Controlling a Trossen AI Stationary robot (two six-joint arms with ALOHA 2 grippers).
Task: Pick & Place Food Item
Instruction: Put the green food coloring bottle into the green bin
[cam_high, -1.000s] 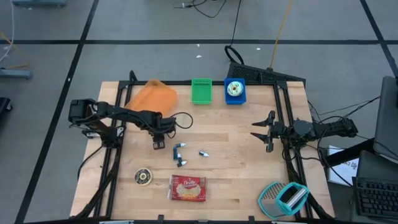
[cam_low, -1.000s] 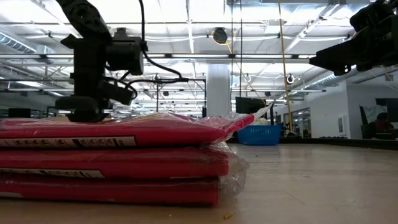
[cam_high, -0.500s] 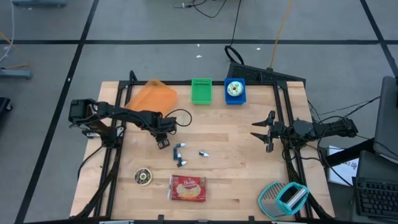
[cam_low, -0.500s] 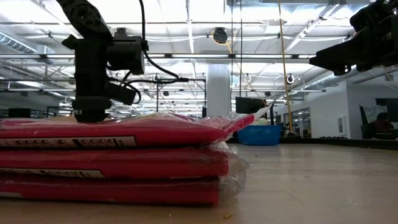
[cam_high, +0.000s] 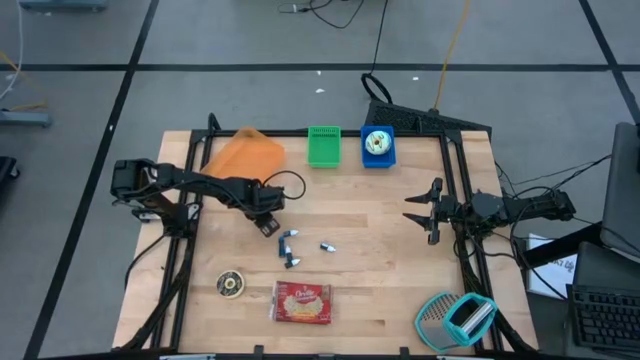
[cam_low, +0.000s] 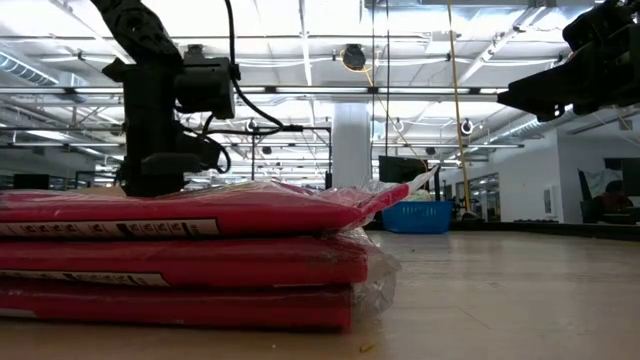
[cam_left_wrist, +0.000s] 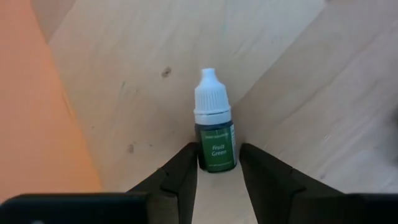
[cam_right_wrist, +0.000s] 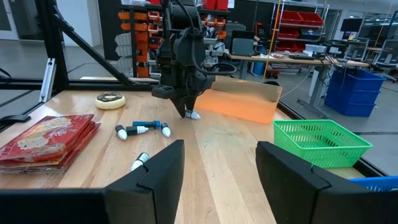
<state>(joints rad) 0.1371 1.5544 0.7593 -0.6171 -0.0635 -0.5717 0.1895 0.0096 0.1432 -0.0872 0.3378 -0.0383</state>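
A small green dropper bottle (cam_left_wrist: 214, 127) with a white cap, labelled "Fruit Green", sits between the fingers of my left gripper (cam_left_wrist: 219, 155). That gripper (cam_high: 268, 226) points down at the table's left middle, beside the orange sheet (cam_high: 243, 156), and is shut on the bottle. In the low view a red pack hides its fingertips. My right gripper (cam_high: 424, 212) hangs open and level at the table's right side with nothing in it (cam_right_wrist: 221, 168). My left gripper pinches the bottle's lower body (cam_left_wrist: 216, 163) between its two fingers (cam_left_wrist: 186, 171), which come from above, pointing down. The white cap (cam_right_wrist: 194, 115) sticks out sideways past the fingertips, close to the board. Whether the bottle touches the wood I cannot tell.
Small blue dropper bottles (cam_high: 289, 247) and another (cam_high: 326, 246) lie mid-table. A red snack pack (cam_high: 302, 303) and a chocolate doughnut (cam_high: 230, 284) lie near the front. A green basket (cam_high: 324, 146) and a filled blue basket (cam_high: 378, 146) stand at the back, a teal grater (cam_high: 457, 318) at front right.
My left gripper has rolled about its downward line without shifting place, and the bottle has swung round with it. In the high view its fingertips now sit a little farther toward the table's right.
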